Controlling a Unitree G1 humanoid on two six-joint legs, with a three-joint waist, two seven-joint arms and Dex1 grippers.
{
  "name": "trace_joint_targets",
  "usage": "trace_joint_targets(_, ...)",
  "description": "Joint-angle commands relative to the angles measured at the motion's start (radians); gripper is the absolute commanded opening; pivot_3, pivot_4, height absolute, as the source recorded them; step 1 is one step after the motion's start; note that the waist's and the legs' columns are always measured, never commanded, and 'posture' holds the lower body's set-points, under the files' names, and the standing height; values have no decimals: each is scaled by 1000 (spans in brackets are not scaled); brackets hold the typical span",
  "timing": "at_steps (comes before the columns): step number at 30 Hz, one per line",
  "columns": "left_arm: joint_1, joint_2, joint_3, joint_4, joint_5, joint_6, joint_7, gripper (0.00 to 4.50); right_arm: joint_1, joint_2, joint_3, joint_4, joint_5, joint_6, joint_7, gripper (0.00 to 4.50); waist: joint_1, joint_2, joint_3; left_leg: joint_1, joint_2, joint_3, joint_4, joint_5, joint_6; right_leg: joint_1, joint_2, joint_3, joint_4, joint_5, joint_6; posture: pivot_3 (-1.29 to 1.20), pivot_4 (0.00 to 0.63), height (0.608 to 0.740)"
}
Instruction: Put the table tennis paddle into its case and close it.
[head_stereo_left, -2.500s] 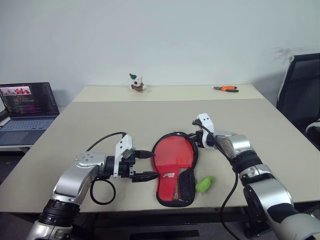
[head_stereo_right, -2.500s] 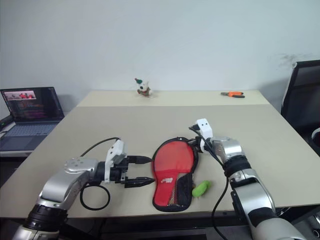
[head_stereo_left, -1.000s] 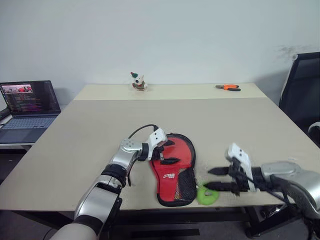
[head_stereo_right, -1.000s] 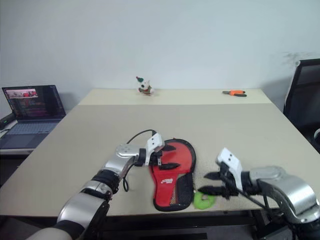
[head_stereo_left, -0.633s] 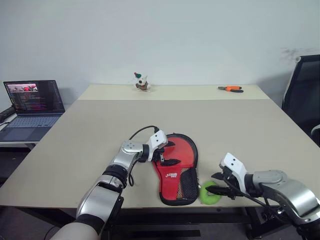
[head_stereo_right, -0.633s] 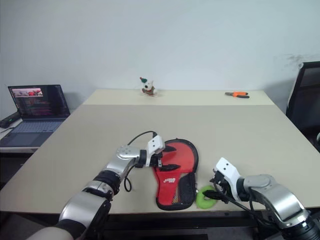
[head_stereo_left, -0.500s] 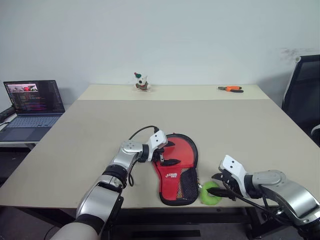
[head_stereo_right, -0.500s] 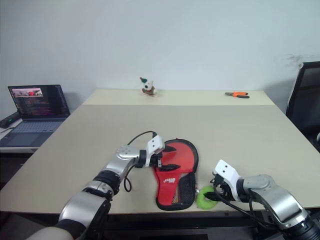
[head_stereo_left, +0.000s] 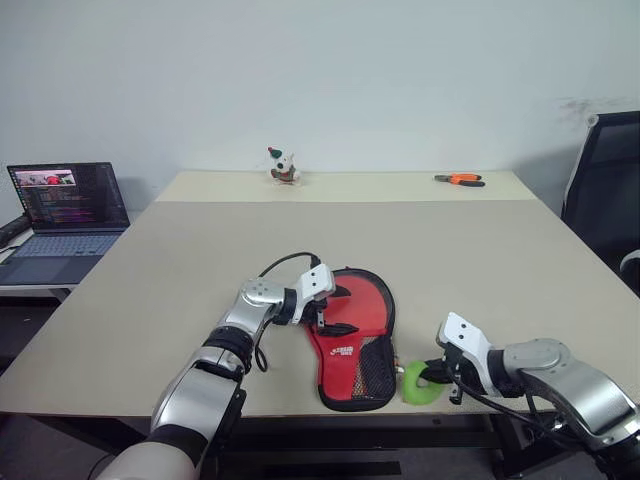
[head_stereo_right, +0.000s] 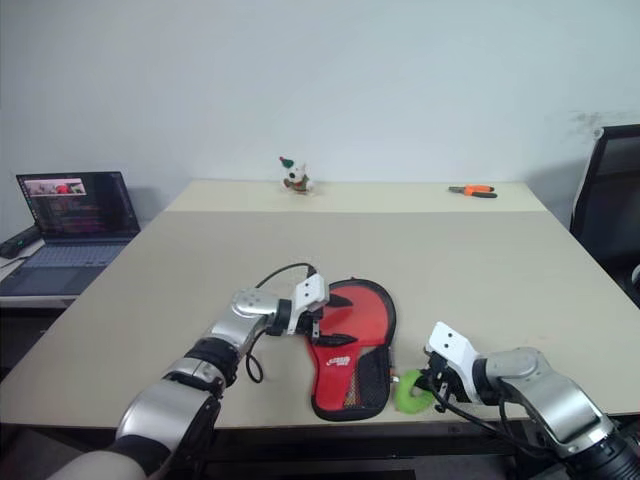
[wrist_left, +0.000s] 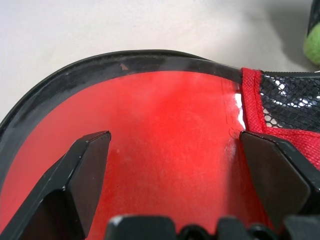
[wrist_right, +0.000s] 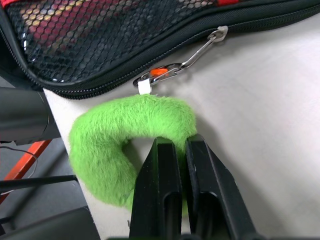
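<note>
So the case (head_stereo_left: 352, 340) is lying flat near the front edge of the desk (head_stereo_left: 180, 270), red side up with the white logo and the mesh panel facing the camera, black trim all around it. The paddle (wrist_left: 160, 150) is inside it, at least the round red face is showing in the wide end, and the zipper looks closed along the side near the mesh. The left tool (head_stereo_left: 334, 309) is hanging right over that red face with its two black fingers (wrist_left: 85, 170) spread wide apart, not holding anything; can't tell if the tips actually touch the rubber or just sit above it. Over at the front right, the right tool (head_stereo_right: 428, 385) is pinched closed on the fuzzy green tag (wrist_right: 115, 145), which is a ring-shaped fluffy thing clipped through a little metal link to the zipper pull (wrist_right: 215, 35). The tag sits on the desk just beside the narrow end of the case, very close to the front edge. Other stuff around: a small toy figure (head_stereo_left: 279, 165) at the back edge in the middle, orange-handled pliers (head_stereo_left: 459, 179) toward the back right corner, a laptop (head_stereo_left: 55, 215) open on a separate surface off the left side, and a black chair (head_stereo_left: 605, 190) past the right edge.
</note>
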Motion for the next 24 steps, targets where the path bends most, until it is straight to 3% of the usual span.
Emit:
trace_joint_targets(1, 17, -7, -51, 37, 58, -11, -44, 4500, -32, -54, -62, -27, 19, 1, 46, 47, 1, 0, 0, 0, 0, 0, 0, 0, 0, 0, 0, 0, 0, 0, 0, 0, 150, 740)
trace_joint_targets(19, 9, -51, -86, 85, 137, -42, 10, 4500, 127, -161, -76, -298, 124, 70, 120, 47, 12, 0, -3, 2, -1, -1, 0, -1, 1, 4, -1, -1, -1, -1, 1, 0, 150, 740)
trace_joint_targets(24, 8, -63, -91, 88, 153, -45, 24, 4500, 155, -175, -64, -368, 163, 85, 139, 47, 20, 0, -3, 10, -1, -2, -1, -1, 1, 14, -2, -3, -4, -2, 3, 0, 150, 740)
